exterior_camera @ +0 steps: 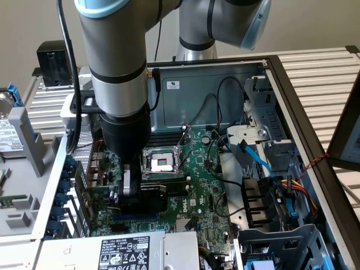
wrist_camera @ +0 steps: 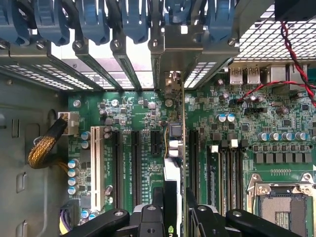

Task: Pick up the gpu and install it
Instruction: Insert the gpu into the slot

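The gpu [exterior_camera: 162, 188], a green card with a black shroud, stands on edge low over the motherboard [exterior_camera: 202, 191] inside the open PC case, just in front of the CPU socket [exterior_camera: 162, 163]. My gripper [exterior_camera: 130, 190] is shut on it, one finger on each side. In the wrist view the gpu [wrist_camera: 173, 143] is seen edge-on between the black fingers [wrist_camera: 157, 217], lined up along an expansion slot, and its silver bracket [wrist_camera: 181, 47] lies at the rear slot openings. Whether its edge sits in the slot is hidden.
Blue slot latches [wrist_camera: 94, 19] line the case's rear wall. A white PCI slot [wrist_camera: 95, 163] and black slots flank the card. Memory slots [wrist_camera: 224, 168] lie beside the socket [wrist_camera: 284, 207]. Drive cage [exterior_camera: 275, 236] and cables [exterior_camera: 250, 154] crowd the exterior view's right.
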